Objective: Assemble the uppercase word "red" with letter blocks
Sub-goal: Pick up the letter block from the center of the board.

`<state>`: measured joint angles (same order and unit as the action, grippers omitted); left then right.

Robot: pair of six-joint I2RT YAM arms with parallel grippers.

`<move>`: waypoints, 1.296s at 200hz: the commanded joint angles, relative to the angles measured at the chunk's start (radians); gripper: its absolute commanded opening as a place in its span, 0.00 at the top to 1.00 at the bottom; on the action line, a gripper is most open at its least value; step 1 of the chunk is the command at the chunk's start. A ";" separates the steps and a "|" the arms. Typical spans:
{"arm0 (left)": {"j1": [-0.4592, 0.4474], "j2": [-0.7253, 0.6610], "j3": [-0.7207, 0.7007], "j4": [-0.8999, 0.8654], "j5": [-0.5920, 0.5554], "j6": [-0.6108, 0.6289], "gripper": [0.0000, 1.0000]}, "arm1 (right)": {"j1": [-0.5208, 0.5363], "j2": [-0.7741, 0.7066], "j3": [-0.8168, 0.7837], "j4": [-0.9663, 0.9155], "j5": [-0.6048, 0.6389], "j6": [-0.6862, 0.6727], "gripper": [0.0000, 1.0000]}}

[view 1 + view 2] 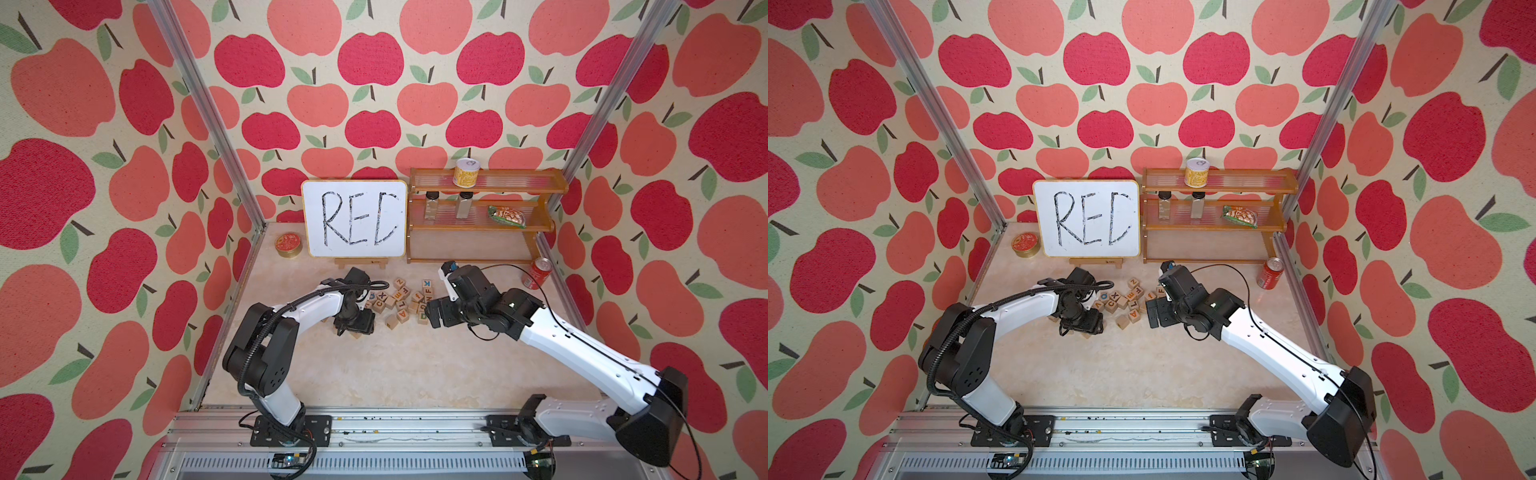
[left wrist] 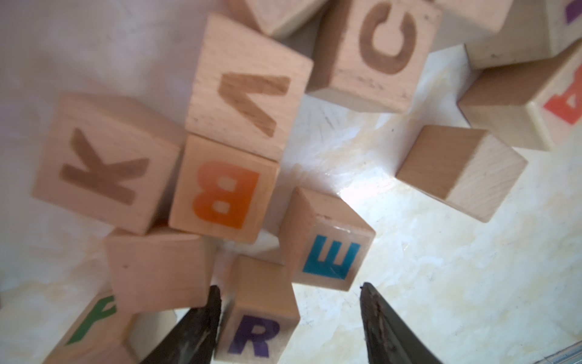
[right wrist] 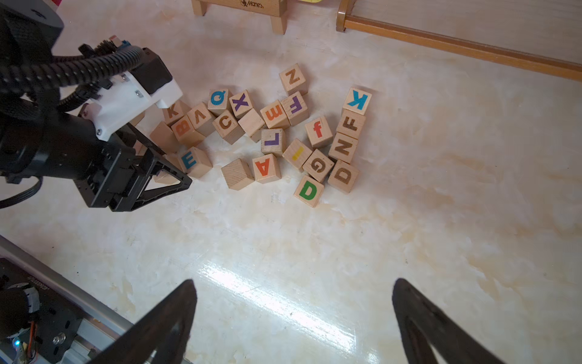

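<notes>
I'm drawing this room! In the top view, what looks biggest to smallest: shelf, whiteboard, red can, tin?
1. Shelf
2. Whiteboard
3. Red can and tin look about the same size, so I won't rank those two.

Left wrist cam's kinda soft: the R block (image 2: 258, 318), green Y block (image 2: 91, 321) and red A block (image 2: 563, 104) all get chopped by the frame edge, plus a finger (image 2: 201, 324) overlaps R's side. In both top views the left gripper (image 1: 354, 328) sits over the block pile (image 1: 399, 297) at 8 o'clock, so R and the E block (image 2: 327, 249) can't be seen there. The green D block (image 1: 423, 318) at 4 o'clock is part-covered by the right gripper (image 1: 431, 316).
</notes>
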<state>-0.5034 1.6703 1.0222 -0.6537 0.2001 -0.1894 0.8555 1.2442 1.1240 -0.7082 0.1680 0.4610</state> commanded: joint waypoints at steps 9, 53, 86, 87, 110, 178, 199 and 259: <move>-0.026 0.022 0.005 -0.021 -0.015 0.006 0.37 | -0.007 0.013 0.027 -0.017 0.015 -0.005 0.01; -0.040 0.023 0.010 -0.040 -0.052 -0.002 0.43 | -0.009 0.017 0.027 -0.015 0.014 -0.006 0.01; -0.042 0.039 0.021 -0.061 -0.087 -0.008 0.52 | -0.009 0.010 0.024 -0.017 0.016 -0.004 0.01; -0.041 0.039 0.022 -0.061 -0.087 -0.008 0.52 | -0.009 0.010 0.023 -0.017 0.016 -0.004 0.01; -0.043 0.060 0.038 -0.071 -0.095 -0.011 0.54 | -0.009 0.003 0.019 -0.018 0.019 -0.005 0.01; -0.073 0.094 0.086 -0.117 -0.133 -0.064 0.81 | -0.010 -0.012 0.011 -0.020 0.002 -0.010 0.01; -0.106 0.088 0.102 -0.144 -0.154 -0.127 0.88 | -0.010 -0.021 0.002 -0.018 -0.022 -0.010 0.01; -0.208 0.058 0.111 -0.184 -0.180 -0.317 1.00 | 0.030 -0.076 -0.062 0.025 -0.079 0.011 0.01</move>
<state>-0.6811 1.7527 1.1091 -0.7807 0.0563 -0.4000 0.8600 1.1965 1.0870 -0.6964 0.1177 0.4618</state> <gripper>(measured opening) 0.285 0.991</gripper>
